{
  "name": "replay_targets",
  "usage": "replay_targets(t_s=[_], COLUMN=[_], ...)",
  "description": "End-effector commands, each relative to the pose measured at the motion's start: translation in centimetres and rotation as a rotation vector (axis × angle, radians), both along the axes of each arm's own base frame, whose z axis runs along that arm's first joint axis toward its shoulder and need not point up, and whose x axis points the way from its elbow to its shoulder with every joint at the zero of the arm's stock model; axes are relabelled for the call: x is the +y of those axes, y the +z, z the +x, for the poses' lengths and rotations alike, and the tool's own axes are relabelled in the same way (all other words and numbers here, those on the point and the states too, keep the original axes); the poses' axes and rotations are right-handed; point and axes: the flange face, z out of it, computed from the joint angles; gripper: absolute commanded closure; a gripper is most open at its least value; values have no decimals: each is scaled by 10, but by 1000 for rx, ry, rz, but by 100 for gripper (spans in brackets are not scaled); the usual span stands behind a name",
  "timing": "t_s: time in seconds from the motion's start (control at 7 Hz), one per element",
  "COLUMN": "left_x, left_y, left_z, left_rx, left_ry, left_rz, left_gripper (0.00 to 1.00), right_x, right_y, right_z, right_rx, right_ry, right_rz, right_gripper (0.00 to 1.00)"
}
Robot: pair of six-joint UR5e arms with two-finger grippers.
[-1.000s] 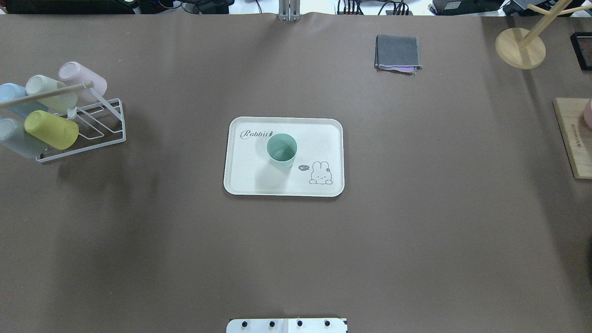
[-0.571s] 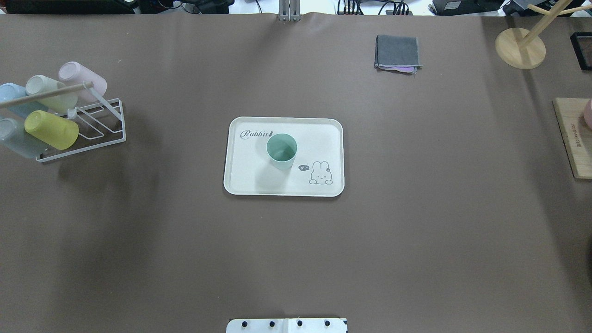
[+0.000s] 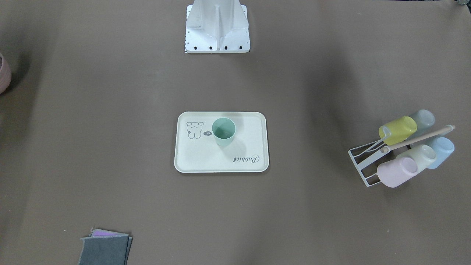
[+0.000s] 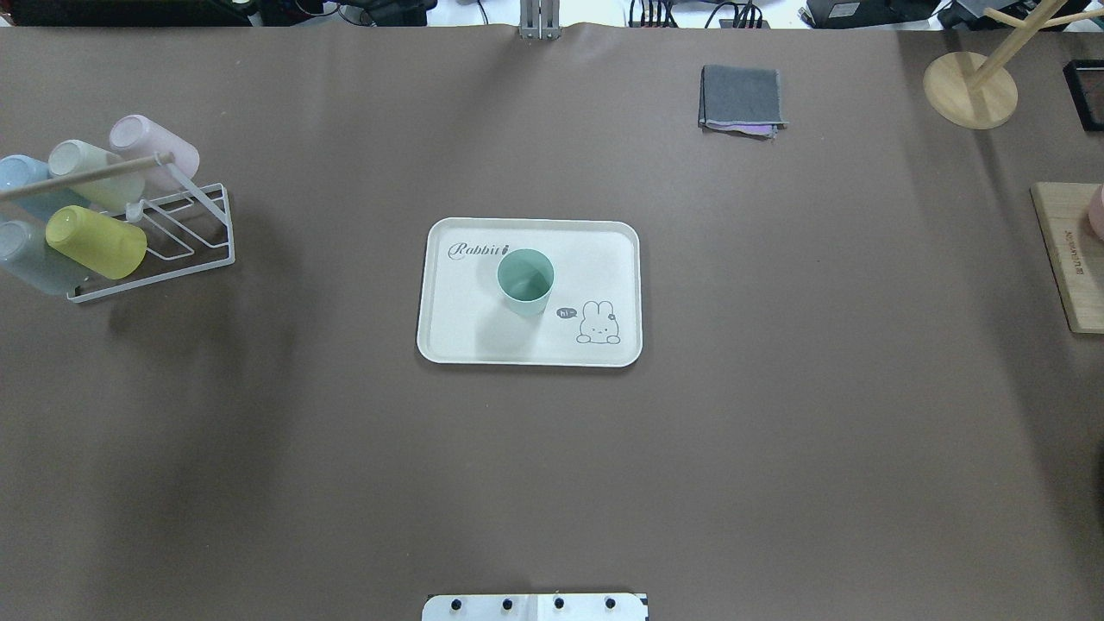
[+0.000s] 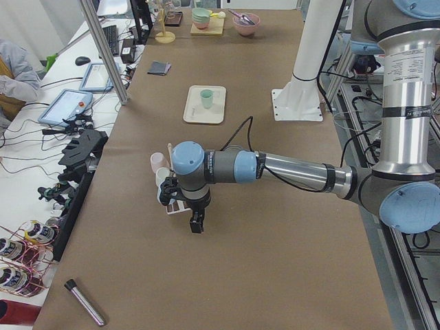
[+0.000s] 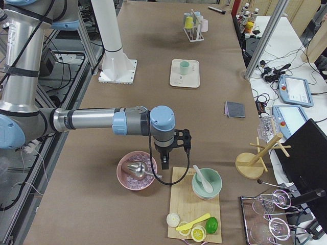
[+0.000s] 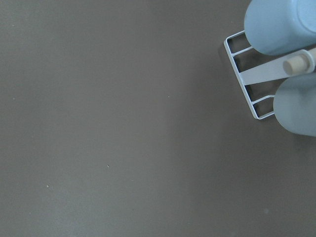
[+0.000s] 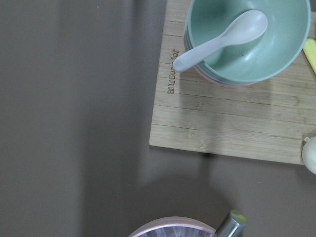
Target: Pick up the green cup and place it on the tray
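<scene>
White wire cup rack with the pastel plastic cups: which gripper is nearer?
Left. The left gripper hangs just beside the white wire cup rack; the right gripper is at the table's opposite end, by the rectangular wooden board.

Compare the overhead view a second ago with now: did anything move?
Nothing visibly changed. The green cup stands upright on the tray as before; the cup rack and folded cloth lie where they were; no arm enters that view.
</scene>
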Motion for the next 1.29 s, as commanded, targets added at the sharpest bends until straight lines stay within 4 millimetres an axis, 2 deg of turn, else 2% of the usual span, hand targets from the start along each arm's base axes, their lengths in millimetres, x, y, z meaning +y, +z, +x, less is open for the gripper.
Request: replay_targets(t_s=[0.0, 0.14, 0.29, 0.57, 0.86, 1.0, 1.14], left_x=[16, 20, 16, 14, 17, 15, 18], left_y=[-8, 1, 17, -1, 3, -13, -7], left_z=[-3, -2, -2, -1, 3, 3, 4], left_rx=[4, 0, 4, 8, 78, 87, 87], left_ry=[-7, -2, 1, -2, -50, -99, -101], left_rz=[10, -4, -25, 8, -63, -82, -95], left_gripper=[2, 2, 2, 2, 2, 2, 2], right_x=[0, 0, 0, 1, 1, 0, 0], right_y=[0, 0, 0, 1, 3, 2, 4], right_z=[0, 0, 0, 0, 0, 0, 0], right_rx=[0, 0, 0, 1, 3, 3, 3], right_ry=[0, 0, 0, 0, -1, -1, -2], right_rz=[0, 0, 0, -2, -5, -2, -5], right_gripper=[0, 0, 0, 0, 0, 0, 0])
